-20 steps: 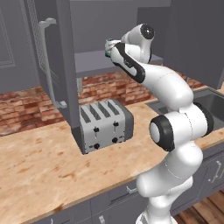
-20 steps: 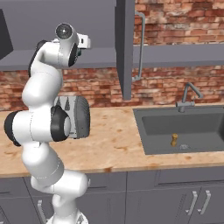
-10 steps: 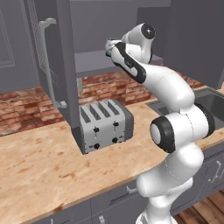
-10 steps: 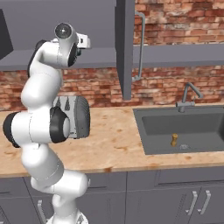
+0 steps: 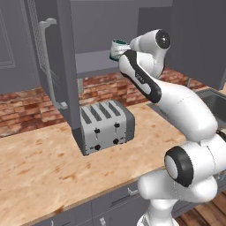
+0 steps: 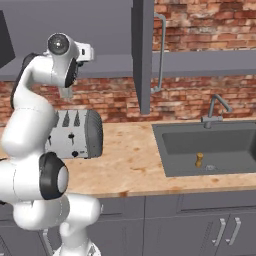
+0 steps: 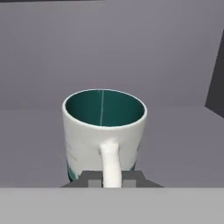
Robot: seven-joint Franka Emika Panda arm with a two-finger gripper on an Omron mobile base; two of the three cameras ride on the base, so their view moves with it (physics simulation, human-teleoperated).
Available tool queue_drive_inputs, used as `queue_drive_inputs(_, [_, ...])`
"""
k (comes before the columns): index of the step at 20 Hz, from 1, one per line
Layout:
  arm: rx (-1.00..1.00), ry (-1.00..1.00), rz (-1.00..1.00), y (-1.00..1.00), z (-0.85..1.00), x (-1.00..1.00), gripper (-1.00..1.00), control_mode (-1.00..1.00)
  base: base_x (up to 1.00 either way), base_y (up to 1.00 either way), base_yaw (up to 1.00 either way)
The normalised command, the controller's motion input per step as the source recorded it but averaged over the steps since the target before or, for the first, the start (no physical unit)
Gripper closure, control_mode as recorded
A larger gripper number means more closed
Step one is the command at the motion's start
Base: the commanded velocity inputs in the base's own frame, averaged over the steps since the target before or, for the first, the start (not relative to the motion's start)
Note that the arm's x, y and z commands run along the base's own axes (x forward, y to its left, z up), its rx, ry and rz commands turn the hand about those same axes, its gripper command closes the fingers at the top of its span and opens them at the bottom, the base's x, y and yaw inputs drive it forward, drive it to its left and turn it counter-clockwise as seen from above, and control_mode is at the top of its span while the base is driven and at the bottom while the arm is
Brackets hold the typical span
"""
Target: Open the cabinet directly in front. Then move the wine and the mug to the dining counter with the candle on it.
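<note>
Mug: mug (image 7: 104, 131), white outside and rim, dark teal-green inside, upright, its one handle turned toward the camera at lower centre of the hand view; nothing visible inside it.
Mug position: upper centre of the left base view (image 5: 117, 47), at the tip of the raised arm, in front of the cabinet opening and above its grey shelf.
Gripper: gripper (image 7: 112, 180) at bottom centre of the hand view, jaws pressed onto the mug handle, one dark tip on each side of it.
Cabinet: cabinet (image 5: 53, 66), grey, both doors swung out; one door edge-on at upper left of the left base view, the other edge-on at upper centre of the right base view (image 6: 142, 55), each with a long silver bar handle. The visible interior is plain grey.
Toaster: silver four-slot toaster (image 5: 106, 126) on the tabletop below the opening, centre of the left base view.
Tabletop: tan, orange-veined stone-look tabletop (image 5: 39, 163) over grey drawers.
Sink: dark sink (image 6: 210, 147) with faucet, right of the right base view.
Wall: red-brown brick (image 6: 200, 20) behind.
</note>
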Motion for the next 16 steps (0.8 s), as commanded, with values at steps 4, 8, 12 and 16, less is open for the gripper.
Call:
queue_drive_inputs(4, [0.0, 0.0, 0.1, -0.14, 0.0, -1.0, 1.0, -1.0, 0.0, 0.0, 0.0])
queue_drive_inputs(8, [0.02, 0.0, 0.14, -0.36, 0.0, -1.0, 1.0, -1.0, 0.0, 0.0, 0.0])
queue_drive_inputs(12, [0.0, 0.03, 0.15, -0.46, -0.19, -1.0, 1.0, -1.0, 0.0, 0.0, 0.0])
queue_drive_inputs(16, [-0.07, 0.01, 0.09, -0.17, -0.89, -1.0, 1.0, -1.0, 0.0, 0.0, 0.0])
